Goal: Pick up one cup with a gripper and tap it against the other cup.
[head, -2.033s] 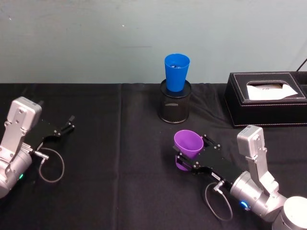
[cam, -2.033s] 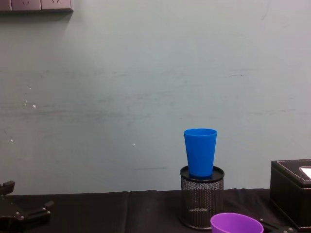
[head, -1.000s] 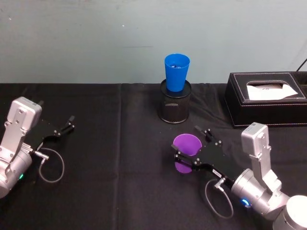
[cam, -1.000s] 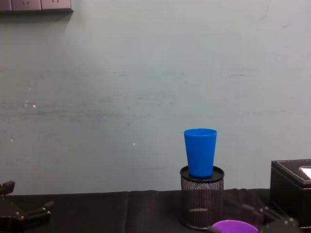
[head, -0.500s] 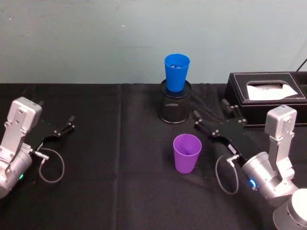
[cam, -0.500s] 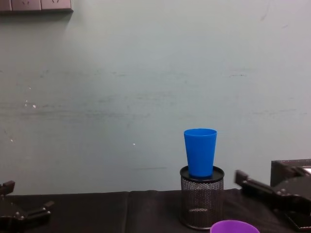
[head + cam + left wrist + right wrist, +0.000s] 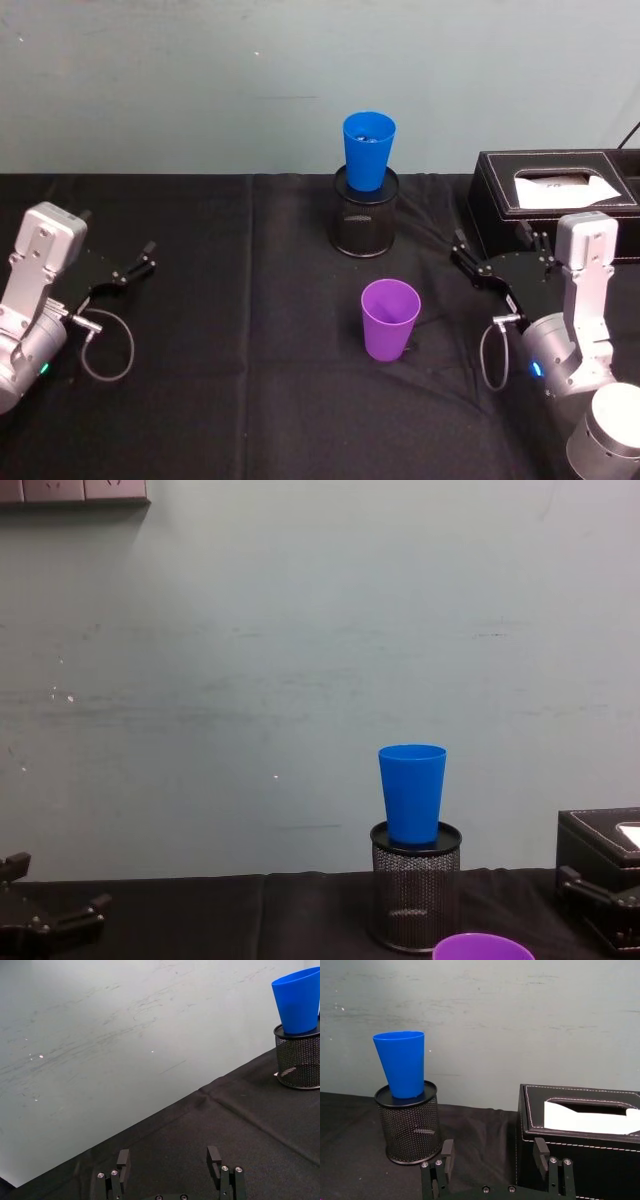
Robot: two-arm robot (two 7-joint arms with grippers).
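Purple tumbler (image 7: 389, 319) upright on black cloth, tapered, rim wider, free, to the left of my right gripper (image 7: 497, 263), jaws apart, nothing held. Blue tumbler (image 7: 368, 150) ahead-left on mesh holder (image 7: 365, 225). Left gripper (image 7: 132, 268) parked, released.

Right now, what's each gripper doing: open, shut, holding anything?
Left gripper: open, holding nothing, parked at the table's left side.
Right gripper: open, holding nothing, beside the tissue box; the purple cup stands free on the table.

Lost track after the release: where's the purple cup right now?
In the head view the purple cup stands upright on the black cloth, just in front of the mesh holder carrying the blue cup, left of the open right tool.
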